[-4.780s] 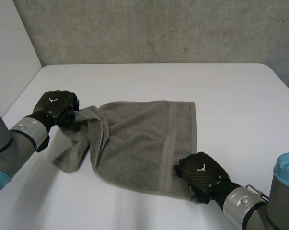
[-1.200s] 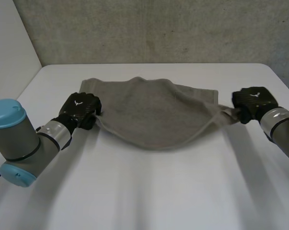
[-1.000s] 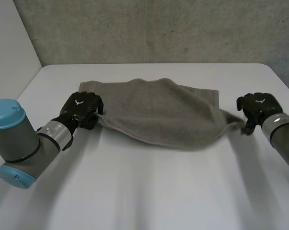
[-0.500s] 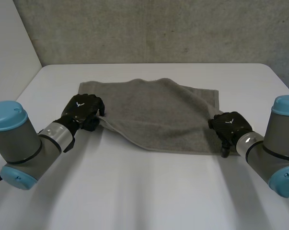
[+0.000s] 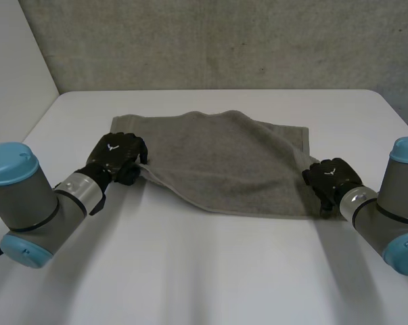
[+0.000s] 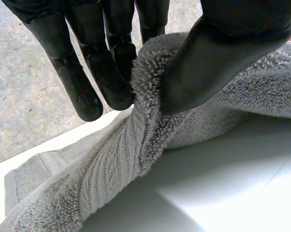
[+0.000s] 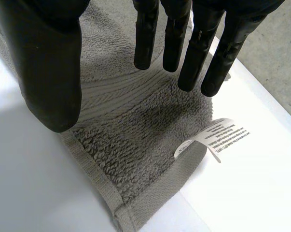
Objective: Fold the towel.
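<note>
The left hand (image 6: 111,63) pinches the near-left corner of the grey terry towel (image 5: 224,159); the right hand (image 5: 332,180) hovers spread. No fold looks laid; gripping seems next.

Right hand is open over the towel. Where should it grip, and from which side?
Probably the corner of the towel by the care label, lying flat under the right hand. Come from the bare table side, thumb under the hem, fingers on top; the left hand pinches the opposite end.
</note>
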{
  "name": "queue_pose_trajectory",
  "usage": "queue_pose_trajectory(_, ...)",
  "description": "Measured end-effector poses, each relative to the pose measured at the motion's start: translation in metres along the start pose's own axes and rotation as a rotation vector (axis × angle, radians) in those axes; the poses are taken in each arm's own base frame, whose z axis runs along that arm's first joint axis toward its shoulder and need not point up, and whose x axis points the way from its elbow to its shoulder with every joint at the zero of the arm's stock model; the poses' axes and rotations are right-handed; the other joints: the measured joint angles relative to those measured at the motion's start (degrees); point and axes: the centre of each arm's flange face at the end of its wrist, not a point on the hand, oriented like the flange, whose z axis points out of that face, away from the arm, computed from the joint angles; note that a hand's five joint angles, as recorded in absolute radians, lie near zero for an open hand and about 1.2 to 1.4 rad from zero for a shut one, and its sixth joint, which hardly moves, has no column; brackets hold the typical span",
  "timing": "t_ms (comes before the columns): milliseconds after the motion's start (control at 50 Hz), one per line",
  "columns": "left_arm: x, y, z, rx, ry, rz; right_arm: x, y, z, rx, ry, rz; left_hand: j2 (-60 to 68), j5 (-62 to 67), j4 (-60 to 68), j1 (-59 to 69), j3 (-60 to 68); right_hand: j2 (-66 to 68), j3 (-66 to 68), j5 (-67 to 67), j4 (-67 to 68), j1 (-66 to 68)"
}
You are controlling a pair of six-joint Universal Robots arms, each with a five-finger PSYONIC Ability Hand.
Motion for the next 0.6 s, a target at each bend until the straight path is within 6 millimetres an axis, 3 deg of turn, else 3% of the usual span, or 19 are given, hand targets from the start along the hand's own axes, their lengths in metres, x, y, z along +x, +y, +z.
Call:
queue_pose_trajectory(340,0.0001,0.0002,0.0,-0.001,0.0,0.0,0.0009,0.0056,0.0052,-0.015,0.0,0.007,0.0,0.0,0.0,0.0,0.0,4.53,4.32,4.44,4.38,4.42)
queue_pose_trajectory(400,0.0,0.0001,0.0001,0.0,0.001,0.0,0.001,0.0071,0.0063,-0.019,-0.001,0.009,0.0,0.0,0.0,0.0,0.0,17.34,16.71,15.51,16.77,16.54)
queue_pose_trajectory(500,-0.0001,0.0,0.0002,0.001,0.0,0.0,0.0025,0.008,0.0083,-0.022,0.0,0.015,0.0,0.0,0.0,0.0,0.0,46.21,44.91,46.02,45.23,46.21)
queue_pose_trajectory(600,-0.0001,-0.0006,0.0,0.002,-0.001,-0.001,0.0084,0.0018,0.0072,-0.003,0.012,0.025,0.0,0.0,0.0,0.0,0.0,46.55,45.64,47.48,46.58,47.02)
